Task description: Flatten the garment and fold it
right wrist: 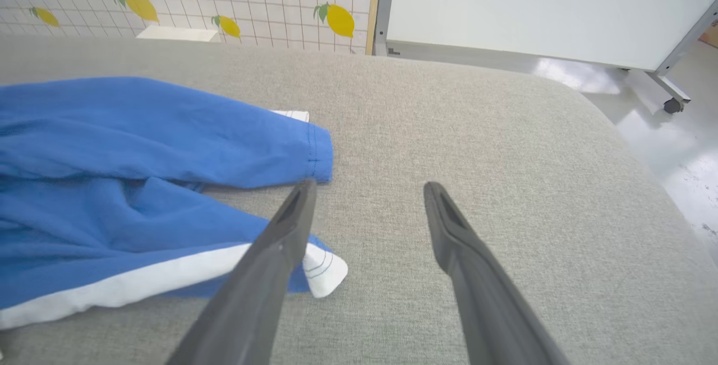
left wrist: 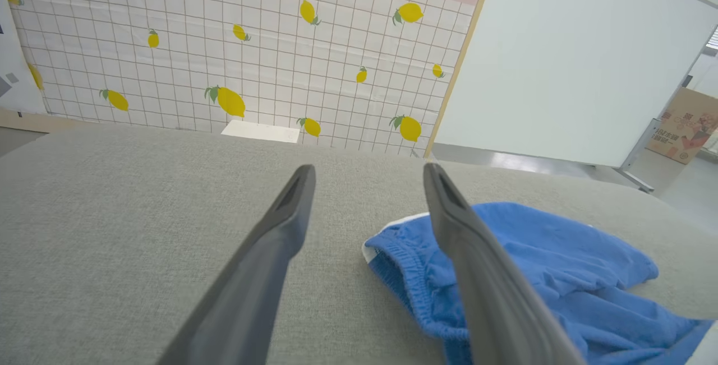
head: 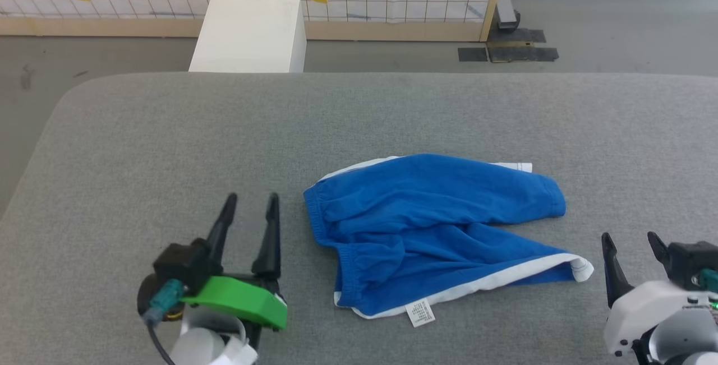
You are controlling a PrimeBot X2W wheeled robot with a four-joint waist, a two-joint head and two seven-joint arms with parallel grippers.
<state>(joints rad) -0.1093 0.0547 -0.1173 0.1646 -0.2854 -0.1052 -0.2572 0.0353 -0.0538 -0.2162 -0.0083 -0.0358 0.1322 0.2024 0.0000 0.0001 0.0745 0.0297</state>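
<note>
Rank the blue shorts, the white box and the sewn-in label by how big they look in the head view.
1. blue shorts
2. white box, though it stands farther from the camera
3. sewn-in label

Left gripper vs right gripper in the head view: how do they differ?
1. The left gripper carries a green cover; the right gripper has a white housing.
2. The left gripper sits beside the garment at its gathered edge; the right gripper sits beside its white-trimmed corner.
Shared: both are open, empty and apart from the fabric, over the grey padded surface.
</note>
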